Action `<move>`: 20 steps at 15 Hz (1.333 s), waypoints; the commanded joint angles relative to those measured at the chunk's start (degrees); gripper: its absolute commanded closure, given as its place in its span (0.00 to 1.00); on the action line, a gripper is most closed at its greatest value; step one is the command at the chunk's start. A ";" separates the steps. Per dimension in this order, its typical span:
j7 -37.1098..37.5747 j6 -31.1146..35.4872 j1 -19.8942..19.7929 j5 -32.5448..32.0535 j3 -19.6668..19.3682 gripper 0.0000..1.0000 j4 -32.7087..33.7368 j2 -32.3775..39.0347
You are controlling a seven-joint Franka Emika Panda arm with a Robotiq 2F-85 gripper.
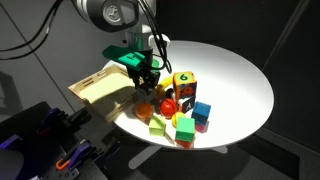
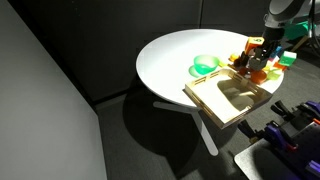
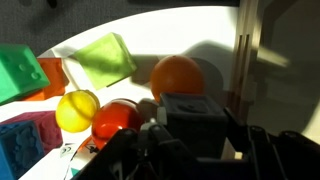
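Dark gripper [image 1: 148,80] on a green mount hangs low over the edge of a heap of toys in an exterior view. Its fingers are above them, partly open, and seem to be closed on a dark block. Just beside it a smooth orange ball [image 1: 168,103], round and glossy, rests on the round white table [image 1: 240,80]. Around the ball are one yellow cube printed with a 6 [image 1: 185,85], one blue cube [image 1: 202,110], two light green blocks [image 1: 185,130] and one pink-red block [image 1: 204,125]. A shallow wooden tray [image 1: 95,85] lies on the table just beside the gripper, opposite the heap.

In an exterior view from another side, the gripper [image 2: 255,62] stands at the far edge of the wooden tray [image 2: 235,100]. The toys crowd below it and are too small to count. One green rounded piece [image 2: 205,66] lies apart on the table [image 2: 165,60], just beside the tray.

In the wrist view the gripper [image 3: 190,125] is a dark, blurred mass at the bottom, and its fingers cannot be made out. The orange ball [image 3: 176,75] lies just beyond it, plain and unmarked, partly in shade. One red ball [image 3: 115,118] and one yellow ball [image 3: 77,108] sit close on one side, touching each other, which makes three balls. The tray's pale wall [image 3: 248,60] rises on the ball's other side. Farther off lie a light green block [image 3: 105,58], a darker green block [image 3: 18,72], one orange block [image 3: 50,75] and one blue block [image 3: 20,140].
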 commanded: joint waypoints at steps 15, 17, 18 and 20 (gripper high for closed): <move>-1.76 -1.16 2.34 3.45 3.44 0.67 -1.43 -8.10; -1.83 -1.16 2.88 3.54 3.89 0.67 -1.76 -8.41; -1.91 -1.15 3.09 3.59 4.05 0.67 -1.89 -8.50; -1.87 -1.10 3.56 3.52 4.41 0.67 -2.23 -8.73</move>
